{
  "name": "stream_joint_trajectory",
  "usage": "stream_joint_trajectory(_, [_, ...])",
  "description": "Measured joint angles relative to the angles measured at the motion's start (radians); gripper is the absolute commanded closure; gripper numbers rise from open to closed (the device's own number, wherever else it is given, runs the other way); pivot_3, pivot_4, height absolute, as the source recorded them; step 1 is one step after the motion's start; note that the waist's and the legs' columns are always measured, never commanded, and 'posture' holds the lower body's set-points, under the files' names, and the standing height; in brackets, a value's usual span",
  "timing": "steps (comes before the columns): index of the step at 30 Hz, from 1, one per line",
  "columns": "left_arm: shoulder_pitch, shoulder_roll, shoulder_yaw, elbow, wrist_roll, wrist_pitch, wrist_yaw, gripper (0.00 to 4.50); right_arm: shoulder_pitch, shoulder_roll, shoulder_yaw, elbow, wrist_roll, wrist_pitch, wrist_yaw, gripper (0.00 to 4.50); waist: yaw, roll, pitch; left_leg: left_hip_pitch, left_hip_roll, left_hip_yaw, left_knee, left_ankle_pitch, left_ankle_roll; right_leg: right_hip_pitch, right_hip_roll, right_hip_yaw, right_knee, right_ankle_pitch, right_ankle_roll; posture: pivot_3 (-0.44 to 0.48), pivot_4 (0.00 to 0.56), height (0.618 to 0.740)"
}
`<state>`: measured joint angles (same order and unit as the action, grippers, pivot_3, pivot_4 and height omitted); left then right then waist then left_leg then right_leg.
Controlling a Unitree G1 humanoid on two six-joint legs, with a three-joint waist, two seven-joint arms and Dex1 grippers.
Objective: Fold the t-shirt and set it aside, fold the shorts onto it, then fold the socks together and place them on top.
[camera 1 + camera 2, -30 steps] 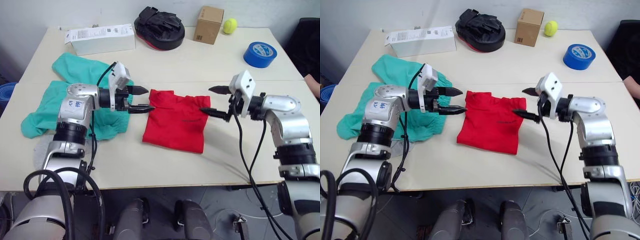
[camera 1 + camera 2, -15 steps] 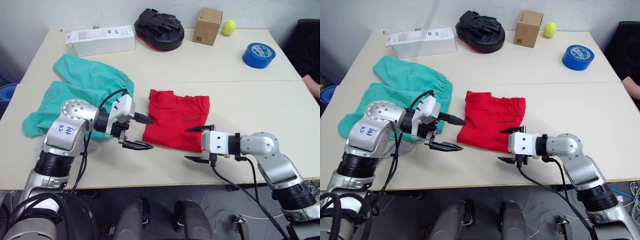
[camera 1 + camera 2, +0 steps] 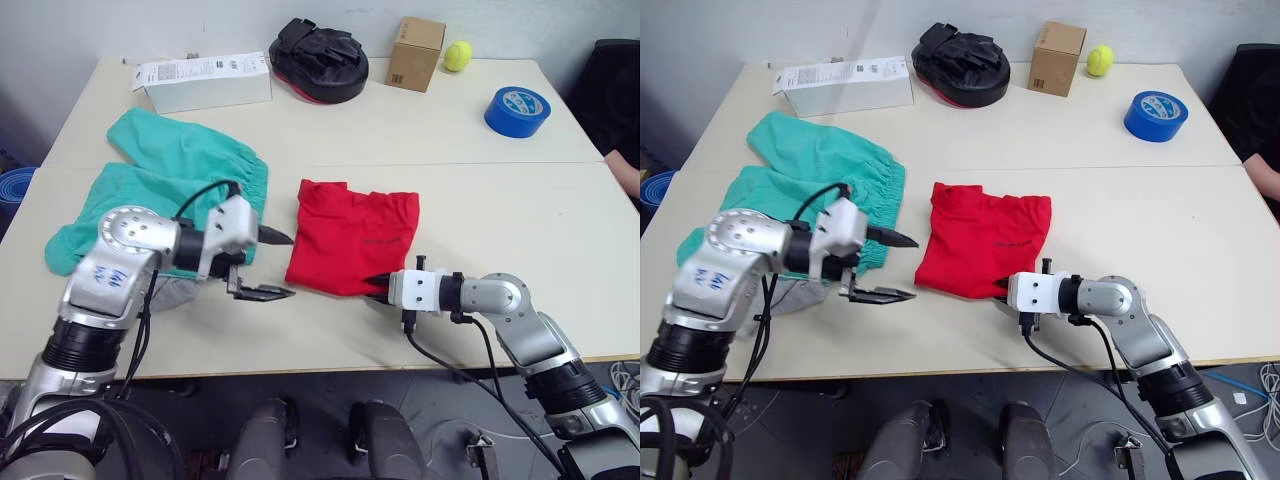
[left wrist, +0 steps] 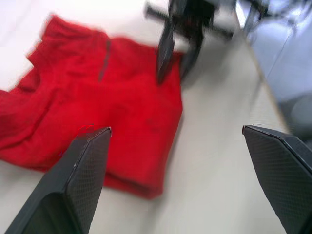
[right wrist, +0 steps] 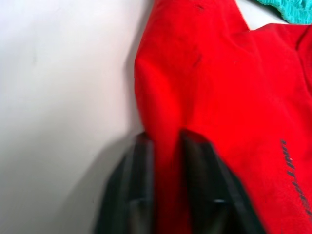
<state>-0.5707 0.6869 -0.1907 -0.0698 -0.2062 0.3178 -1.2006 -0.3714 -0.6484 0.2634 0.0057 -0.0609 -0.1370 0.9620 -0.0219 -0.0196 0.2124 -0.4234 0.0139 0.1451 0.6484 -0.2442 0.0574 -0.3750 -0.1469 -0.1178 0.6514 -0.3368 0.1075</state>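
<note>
T-shirt sits mid-worktop, already folded to a compact rectangle, so this reads as the tail of step one: one more fold or the set-aside. Right hand is at the near right corner; in the right wrist view its fingers pinch a ridge of red cloth between them, nearly together, so I judge it clamped on the hem. Left hand hovers just off the near left corner, fingers wide apart, nothing in it. Next move likely needs the left hand onto that corner so both lift evenly; thin cotton, limp, will sag or unfold if dragged by one corner. Shorts lie unfolded just left of the shirt, teal, gathered waistband, crumpled. A grey patch, probably the socks, peeks out under the left arm. Worktop is smooth beige laminate; at its far edge are rigid items: white box, black pad, cardboard box, yellow ball, blue tape roll.
</note>
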Motion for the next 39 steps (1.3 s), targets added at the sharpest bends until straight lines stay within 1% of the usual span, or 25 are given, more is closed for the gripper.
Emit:
stream_joint_trajectory(2, [-0.002, -0.046, -0.056, 0.064, 0.054, -0.077, 0.017, 0.00, -0.011, 0.001, 0.005, 0.004, 0.000, 0.006, 0.000, 4.46, -0.002, 0.000, 0.000, 0.000, 0.000, 0.000, 0.000, 0.000, 0.000, 0.000, 0.000, 0.000, 0.000, 0.000, 0.000, 0.000, 0.150, 0.740])
stream_joint_trajectory(4, [-0.004, -0.058, -0.097, 0.109, 0.095, -0.136, 0.020, 0.00, -0.015, 0.005, 0.006, 0.004, 0.000, 0.011, 0.000, 4.46, -0.003, 0.000, 0.000, 0.000, 0.000, 0.000, -0.001, 0.000, 0.000, -0.001, 0.000, 0.000, 0.000, 0.000, 0.000, 0.000, 0.150, 0.740])
stream_joint_trajectory(7, [-0.042, -0.083, -0.134, 0.224, 0.179, -0.274, 0.060, 0.00, -0.018, 0.008, 0.004, 0.003, 0.007, 0.032, 0.001, 4.46, -0.003, 0.000, 0.000, 0.000, 0.000, 0.000, -0.001, 0.000, 0.000, -0.001, 0.000, 0.000, 0.000, 0.000, 0.000, 0.000, 0.150, 0.740])
stream_joint_trajectory(10, [-0.073, -0.101, -0.144, 0.284, 0.213, -0.374, 0.086, 0.55, -0.020, 0.008, 0.003, 0.003, 0.009, 0.044, 0.004, 4.50, -0.003, -0.001, -0.001, 0.000, 0.000, 0.000, 0.000, 0.000, 0.001, 0.000, -0.001, 0.000, 0.000, 0.000, 0.000, 0.000, 0.150, 0.740])
stream_joint_trajectory(12, [-0.077, -0.108, -0.143, 0.320, 0.215, -0.420, 0.093, 1.19, -0.020, 0.008, 0.003, 0.002, 0.012, 0.050, 0.007, 4.50, -0.003, -0.001, -0.001, 0.001, 0.000, 0.000, 0.000, 0.000, 0.001, 0.000, -0.001, 0.000, 0.001, 0.000, 0.000, 0.000, 0.150, 0.740])
stream_joint_trajectory(15, [-0.081, -0.115, -0.143, 0.351, 0.215, -0.448, 0.096, 1.99, -0.020, 0.006, 0.003, 0.002, 0.013, 0.050, 0.009, 4.50, -0.002, -0.001, -0.001, 0.001, 0.000, 0.000, 0.000, 0.000, 0.001, 0.000, -0.001, -0.001, 0.001, 0.000, 0.000, 0.000, 0.150, 0.740])
stream_joint_trajectory(17, [-0.082, -0.117, -0.143, 0.360, 0.217, -0.459, 0.098, 2.61, -0.020, 0.003, 0.003, 0.001, 0.014, 0.048, 0.016, 4.50, -0.002, -0.001, -0.001, 0.001, 0.000, 0.000, 0.000, 0.000, 0.001, 0.000, -0.001, -0.001, 0.001, 0.000, 0.000, 0.000, 0.150, 0.740])
stream_joint_trajectory(20, [-0.082, -0.117, -0.143, 0.362, 0.224, -0.458, 0.098, 3.48, -0.020, -0.001, 0.003, 0.001, 0.020, 0.047, 0.023, 4.50, -0.003, -0.001, -0.001, 0.001, 0.000, 0.000, 0.000, 0.000, 0.001, 0.000, -0.001, -0.001, 0.001, 0.000, 0.000, 0.000, 0.150, 0.740])
stream_joint_trajectory(21, [-0.082, -0.117, -0.143, 0.362, 0.225, -0.455, 0.098, 3.87, -0.020, -0.002, 0.003, 0.001, 0.022, 0.047, 0.025, 4.50, -0.003, -0.001, -0.001, 0.001, 0.000, 0.000, 0.000, 0.000, 0.001, 0.000, -0.001, -0.001, 0.001, 0.000, 0.000, 0.000, 0.150, 0.740])
stream_joint_trajectory(23, [-0.076, -0.117, -0.141, 0.351, 0.225, -0.437, 0.096, 4.39, -0.020, -0.006, 0.003, 0.001, 0.026, 0.044, 0.035, 4.50, -0.003, -0.001, -0.001, 0.001, 0.000, 0.000, 0.000, 0.000, 0.001, 0.000, -0.001, -0.001, 0.001, 0.000, 0.000, 0.000, 0.150, 0.740])
stream_joint_trajectory(24, [-0.065, -0.114, -0.134, 0.332, 0.217, -0.414, 0.093, 4.48, -0.020, -0.009, 0.003, 0.001, 0.032, 0.039, 0.046, 4.50, -0.004, -0.001, -0.001, 0.001, 0.000, 0.000, 0.000, 0.000, 0.001, 0.000, -0.001, -0.001, 0.001, 0.000, 0.000, 0.000, 0.150, 0.740])
stream_joint_trajectory(28, [-0.005, -0.078, -0.124, 0.224, 0.170, -0.321, 0.045, 4.48, -0.007, -0.029, 0.003, -0.011, 0.069, 0.030, 0.097, 4.50, -0.005, -0.001, -0.001, 0.001, 0.000, 0.000, -0.001, 0.000, 0.001, 0.000, -0.001, -0.001, 0.001, 0.000, 0.000, 0.000, 0.150, 0.740])
stream_joint_trajectory(31, [0.091, -0.011, -0.121, 0.059, 0.089, -0.187, -0.021, 4.48, 0.043, -0.067, 0.003, -0.064, 0.136, 0.031, 0.167, 4.50, -0.006, -0.001, -0.001, 0.000, 0.001, 0.000, -0.002, -0.001, 0.001, 0.000, 0.000, -0.001, -0.001, 0.000, 0.000, 0.000, 0.150, 0.740])
stream_joint_trajectory(34, [0.163, 0.047, -0.118, -0.069, 0.023, -0.079, -0.060, 4.48, 0.083, -0.101, 0.003, -0.119, 0.193, 0.025, 0.230, 4.50, -0.005, -0.001, -0.001, 0.000, 0.001, 0.000, -0.002, -0.001, 0.001, 0.001, 0.000, -0.001, -0.003, 0.000, 0.000, 0.000, 0.150, 0.740])
stream_joint_trajectory(37, [0.214, 0.086, -0.092, -0.168, -0.031, 0.010, -0.064, 4.48, 0.127, -0.132, 0.003, -0.166, 0.232, 0.007, 0.272, 4.50, -0.002, -0.001, -0.001, 0.000, 0.001, -0.001, -0.002, -0.001, 0.001, 0.001, -0.001, -0.001, -0.004, 0.000, 0.000, 0.000, 0.150, 0.740])
stream_joint_trajectory(39, [0.234, 0.093, -0.086, -0.202, -0.043, 0.045, -0.051, 4.48, 0.141, -0.138, 0.002, -0.180, 0.243, 0.007, 0.278, 4.50, 0.001, -0.001, -0.001, 0.000, 0.001, -0.001, -0.002, -0.003, -0.002, 0.002, -0.001, -0.001, -0.005, 0.000, 0.000, 0.000, 0.150, 0.740])
